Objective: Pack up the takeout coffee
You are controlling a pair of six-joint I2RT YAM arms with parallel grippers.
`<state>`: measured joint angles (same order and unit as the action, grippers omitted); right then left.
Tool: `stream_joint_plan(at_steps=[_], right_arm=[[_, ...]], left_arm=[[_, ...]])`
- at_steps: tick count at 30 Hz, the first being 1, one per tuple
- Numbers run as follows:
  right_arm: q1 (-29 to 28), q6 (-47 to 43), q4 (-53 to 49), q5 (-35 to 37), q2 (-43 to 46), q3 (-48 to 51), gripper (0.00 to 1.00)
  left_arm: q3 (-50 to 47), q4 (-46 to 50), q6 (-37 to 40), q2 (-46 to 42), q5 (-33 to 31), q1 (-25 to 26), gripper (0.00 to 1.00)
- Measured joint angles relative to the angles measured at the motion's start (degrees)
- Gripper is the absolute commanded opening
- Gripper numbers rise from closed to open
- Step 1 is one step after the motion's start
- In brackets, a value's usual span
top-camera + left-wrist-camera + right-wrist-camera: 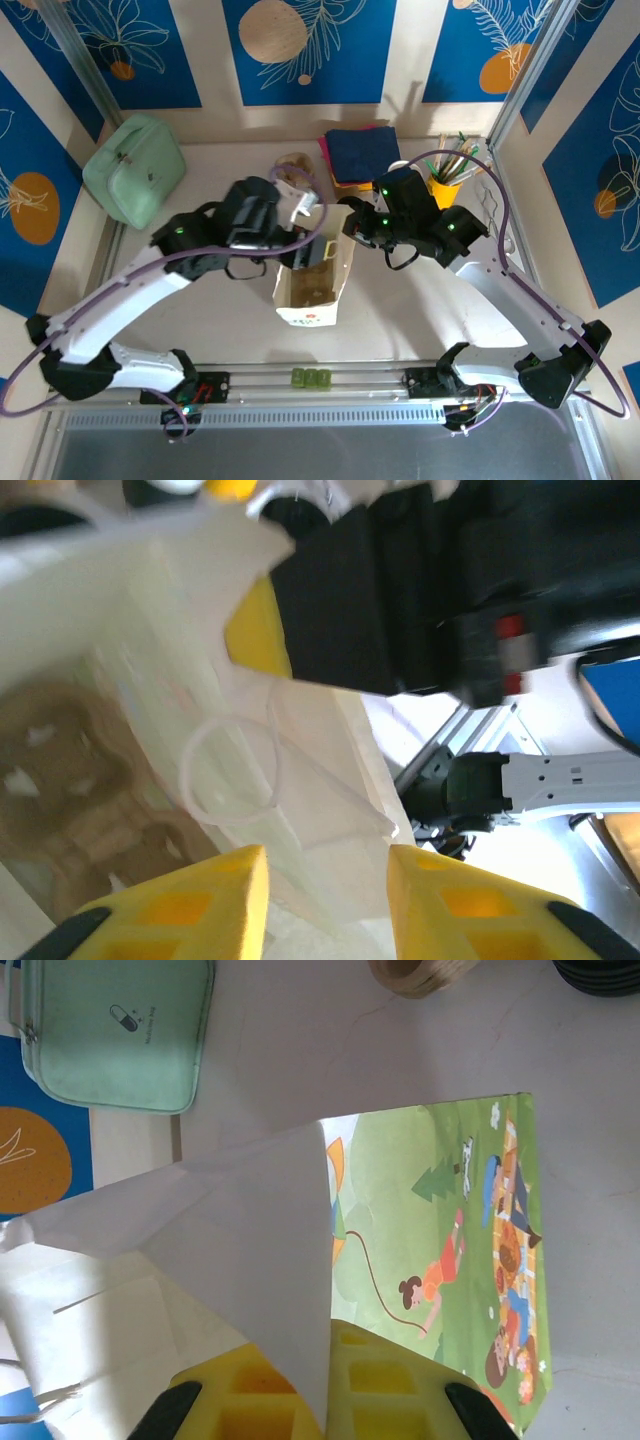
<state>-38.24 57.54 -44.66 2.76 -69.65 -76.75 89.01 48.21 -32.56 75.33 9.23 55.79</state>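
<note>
White paper bag [312, 268] mid-frame, mouth open. Right gripper [325, 1385] pinched on bag wall. Left gripper [325, 870] half-spread above mouth, empty-looking. Faint round loop, likely the bag's string handle, lower left inside bag. Packing seemingly not done yet; left gripper still to close.

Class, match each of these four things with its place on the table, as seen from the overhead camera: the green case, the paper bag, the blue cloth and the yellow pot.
Things:
1. mint green case
2. paper bag
3. dark blue cloth
4. yellow pot

Places:
A. back right
B. centre, between the two arms
C. back left
D. back edge, near the middle

Pairs: 1-C, 2-B, 3-D, 4-A
</note>
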Motion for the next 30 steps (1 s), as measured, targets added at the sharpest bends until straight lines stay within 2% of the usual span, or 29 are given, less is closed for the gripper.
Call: stream_joint_plan(at_steps=[5,12,19,30], right_arm=[[0.24,0.00,-0.04,0.44,0.11,0.90,0.00],[1.20,0.31,0.07,0.68,0.22,2.71,0.00],[1.84,0.61,0.31,0.66,0.26,3.50,0.00],[3.04,0.57,0.02,0.59,0.85,3.69,0.00]], left_arm=[[0.11,3.54,-2.58,5.60,-2.73,1.49,0.25],[-0.07,5.25,-3.26,7.21,-5.88,1.51,0.20],[-3.13,4.98,-3.58,10.29,-6.12,1.51,0.13],[-5.11,3.23,-3.58,14.08,-4.52,1.51,0.10]])
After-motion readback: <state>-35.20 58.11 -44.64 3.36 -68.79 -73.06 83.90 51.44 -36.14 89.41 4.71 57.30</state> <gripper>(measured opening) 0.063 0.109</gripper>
